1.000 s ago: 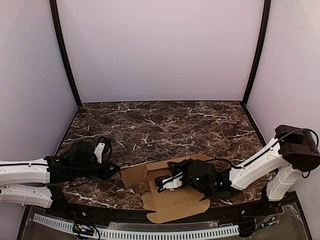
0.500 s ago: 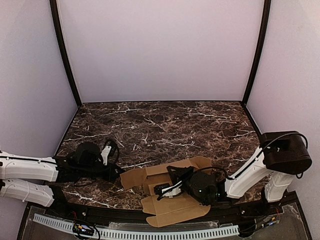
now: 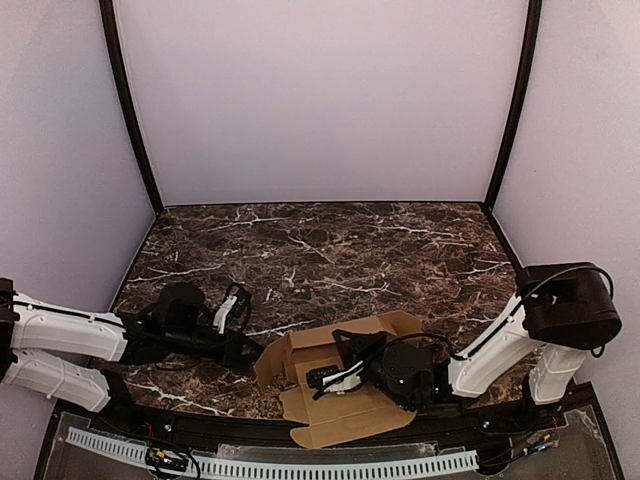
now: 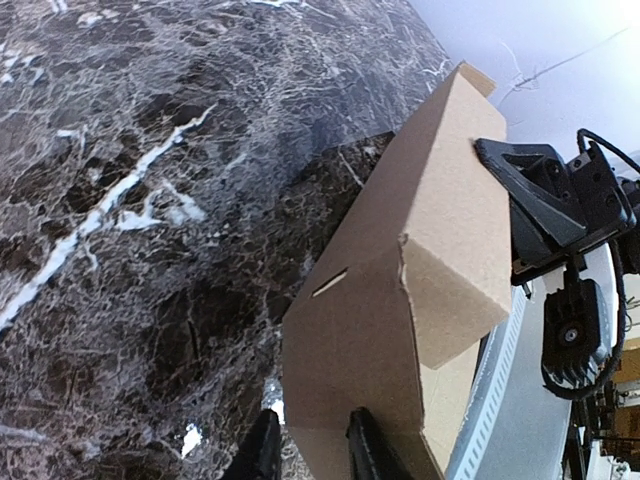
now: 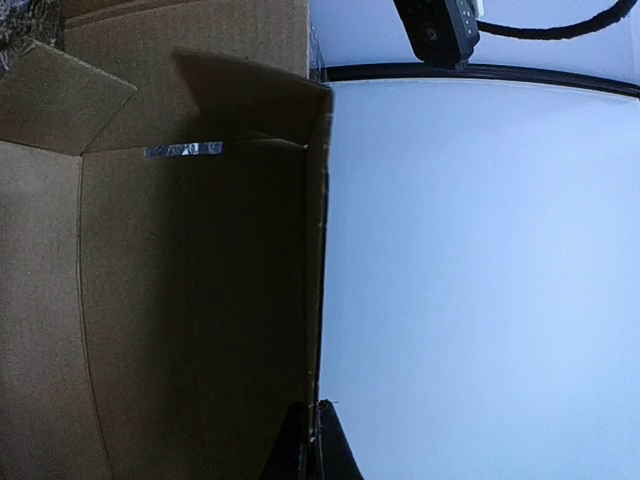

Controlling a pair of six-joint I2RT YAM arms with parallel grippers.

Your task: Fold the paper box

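as left fingers (image 3: 243,350) advanced, paper box (image 3: 342,414) rose

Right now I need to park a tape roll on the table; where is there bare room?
The far half of the marble table, between back wall and paper box, is bare. Crowded: the near edge, where left gripper and right gripper meet the box.

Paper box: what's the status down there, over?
Left hand against the raised left flap, grip unclear. Right hand pinching an upright wall. Paper box partly folded, near flap flat. Nothing in the way.
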